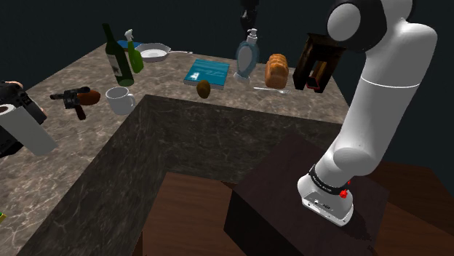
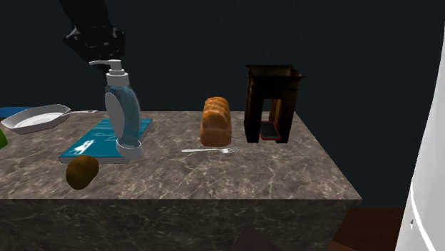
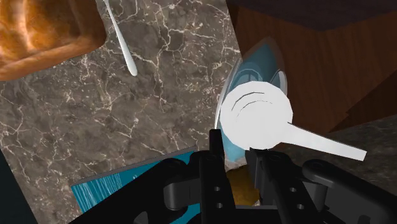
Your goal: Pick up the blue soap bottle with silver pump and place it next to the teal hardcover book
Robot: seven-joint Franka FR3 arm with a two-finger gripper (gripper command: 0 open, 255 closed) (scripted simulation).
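Gripper [image 3: 235,147] part open, nothing btw its fingers, hovers just above the pump. Bottle [image 2: 123,114] stands right at the book's [image 2: 89,139] edge. Prob. placing's done; next: lift straight up w/o clipping the pump.

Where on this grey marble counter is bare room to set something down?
Free: the strip between the silver fork and the counter's front edge, and before the dark wooden rack. Crowded: around the teal book, with blue soap bottle and brown lump.

soap bottle [image 3: 254,67] (white pump) just beyond end effector [image 3: 235,145], fingers apart | teal book [image 3: 127,181] near | loaf [image 3: 44,32], utensil handle [image 3: 121,38] on counter [image 3: 127,114]
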